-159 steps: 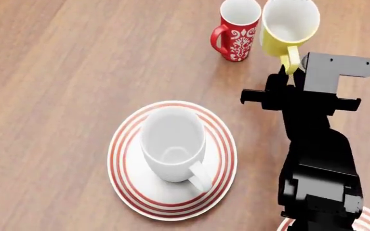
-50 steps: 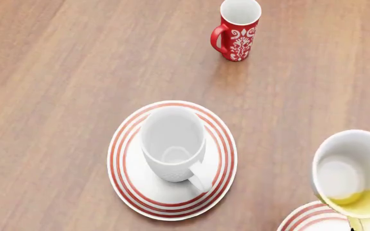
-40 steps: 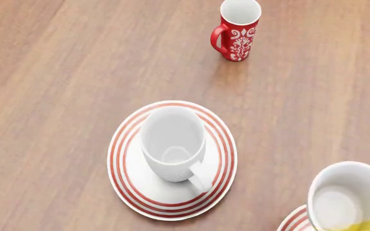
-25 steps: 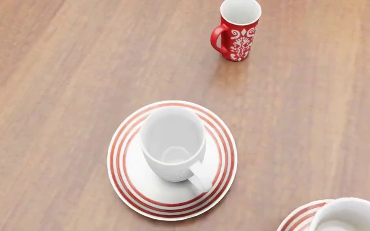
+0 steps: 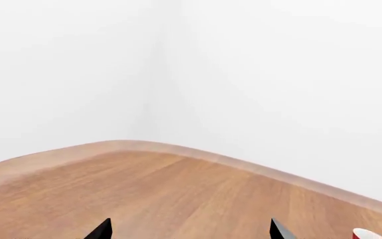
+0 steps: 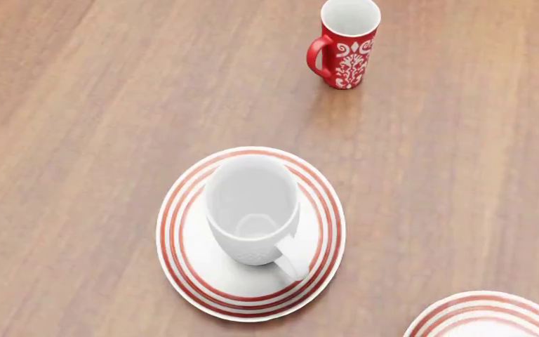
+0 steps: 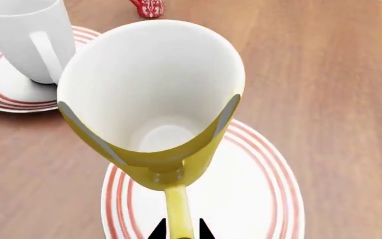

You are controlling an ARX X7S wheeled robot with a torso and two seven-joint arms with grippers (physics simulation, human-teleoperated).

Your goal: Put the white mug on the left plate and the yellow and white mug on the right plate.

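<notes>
The white mug point(image 6: 250, 207) stands upright on the left plate point(image 6: 180, 260), its handle toward the near right; both also show in the right wrist view, mug point(image 7: 28, 35) and plate point(image 7: 5, 92). My right gripper point(image 7: 179, 231) is shut on the yellow handle of the yellow and white mug point(image 7: 151, 84), which is over the right plate point(image 7: 257, 199). Whether the mug's base touches that plate I cannot tell. Only a slice of the right plate point(image 6: 490, 316) shows in the head view. My left gripper point(image 5: 191, 230) is open and holds nothing.
A tall red mug with a white pattern point(image 6: 347, 45) stands upright at the far side of the wooden table point(image 6: 82, 105). The table's rounded far edge point(image 5: 177, 149) meets white walls in the left wrist view.
The yellow and white mug left its spot beside the red mug, came toward the near right and dropped out of the head view's bottom edge. The right arm left that view too.
</notes>
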